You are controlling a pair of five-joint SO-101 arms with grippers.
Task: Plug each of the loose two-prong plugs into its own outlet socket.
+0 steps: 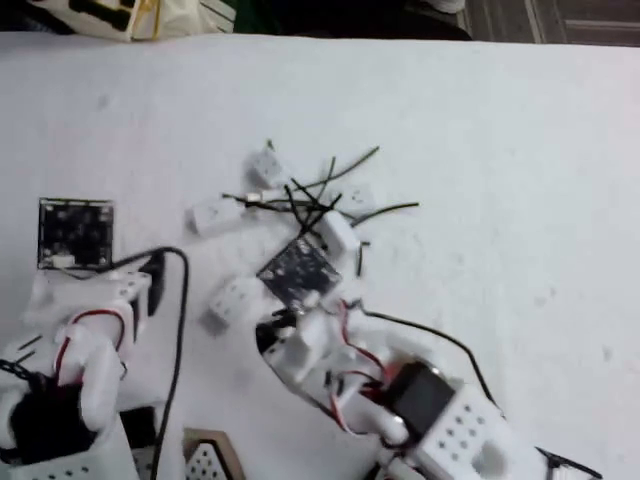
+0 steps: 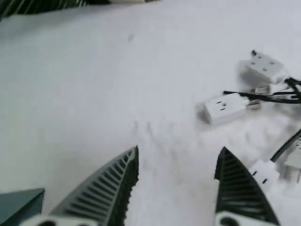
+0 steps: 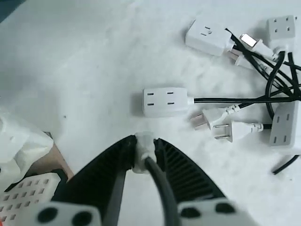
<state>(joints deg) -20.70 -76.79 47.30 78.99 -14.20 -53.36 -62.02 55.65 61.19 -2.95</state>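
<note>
My right gripper (image 3: 145,139) is shut on a white two-prong plug (image 3: 143,151) whose black cord (image 3: 161,188) runs back between the fingers. Just ahead of it lies a white outlet socket (image 3: 164,101) with its own cord; this socket (image 1: 232,298) sits left of the right gripper (image 1: 275,335) in the high view. Two loose plugs (image 3: 207,117) (image 3: 231,132) lie beside it. My left gripper (image 2: 178,153) is open over bare table, with two sockets (image 2: 223,107) (image 2: 263,66) and a small white plug (image 2: 263,172) off to one side.
More white sockets (image 1: 265,168) (image 1: 340,235) and tangled black cords (image 1: 320,195) crowd the table's middle. A white table (image 1: 500,150) spreads wide to the right and far side. A brown block (image 1: 210,455) sits at the near edge between the arms.
</note>
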